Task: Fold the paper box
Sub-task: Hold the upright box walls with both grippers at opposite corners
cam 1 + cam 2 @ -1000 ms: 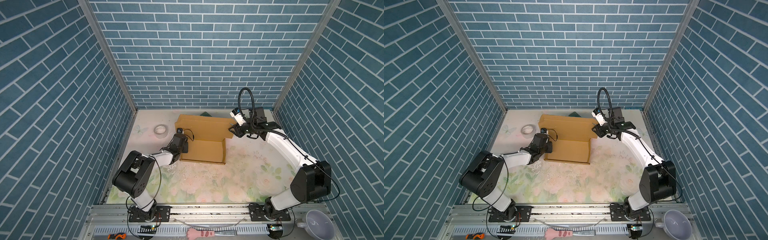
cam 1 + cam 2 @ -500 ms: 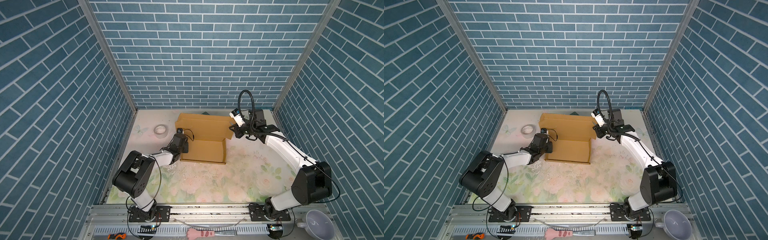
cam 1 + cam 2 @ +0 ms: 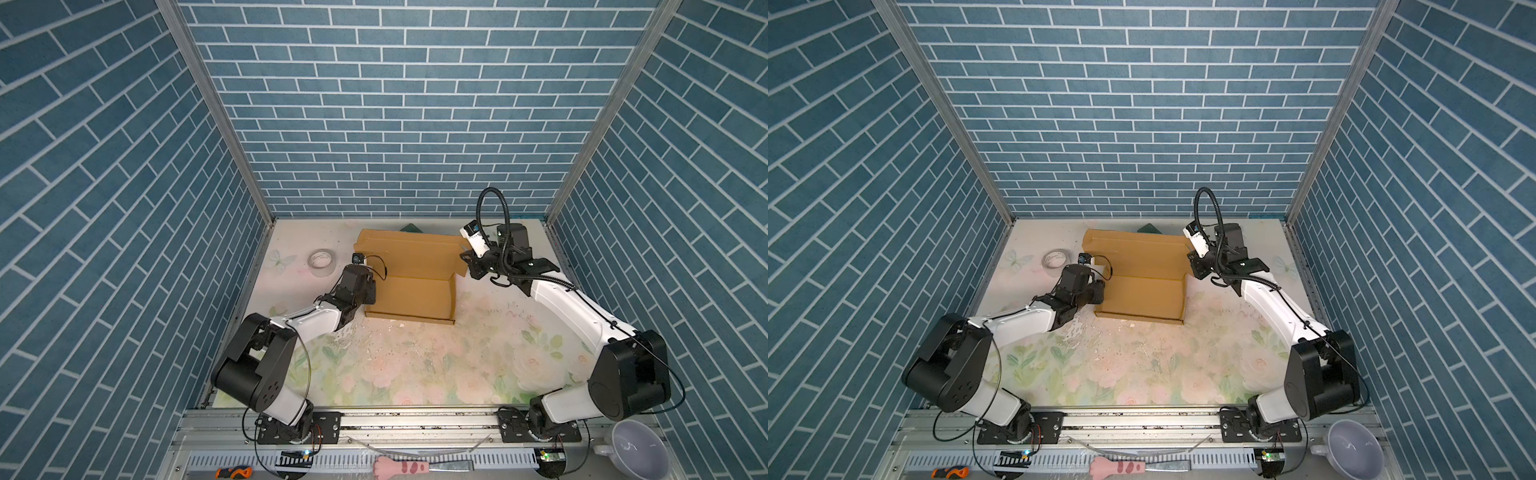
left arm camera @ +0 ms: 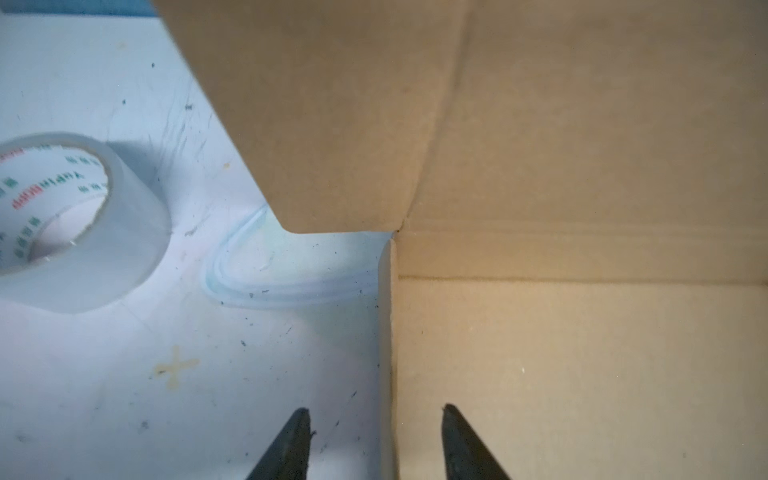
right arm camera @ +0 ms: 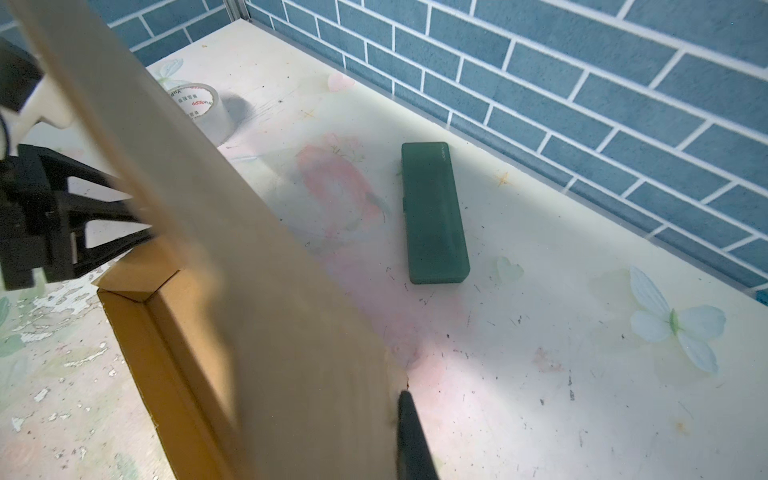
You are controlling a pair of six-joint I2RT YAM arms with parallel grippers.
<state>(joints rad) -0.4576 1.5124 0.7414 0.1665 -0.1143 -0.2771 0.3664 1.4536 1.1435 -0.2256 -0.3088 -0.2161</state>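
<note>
- The box point(image 3: 409, 297), brown cardboard, sits at the upper middle of the table point(image 3: 395, 374) in both top views. Its shallow tray lies flat and its lid stands raised along the far side.
- The right gripper point(image 3: 468, 262) is at the lid's right edge. Its jaws are closed and seem to pinch the cardboard there. The wrist view shows only one finger point(image 5: 411, 436), tight against the panel.
- The left gripper point(image 4: 376, 419) is at the tray's left wall. Its jaws stand apart, one on each side of the wall, holding nothing.
- The step looks like moving the left gripper from the wall to the lid's left edge while the right holds the lid up. To do it well, hold the lid steady, keep the pinch near the edge, and let the open left jaws lift clear of the wall before they go to the lid.
- A tape roll point(image 3: 322, 262) lies left of the box.
- A green case point(image 5: 434, 212) lies behind the box.
</note>
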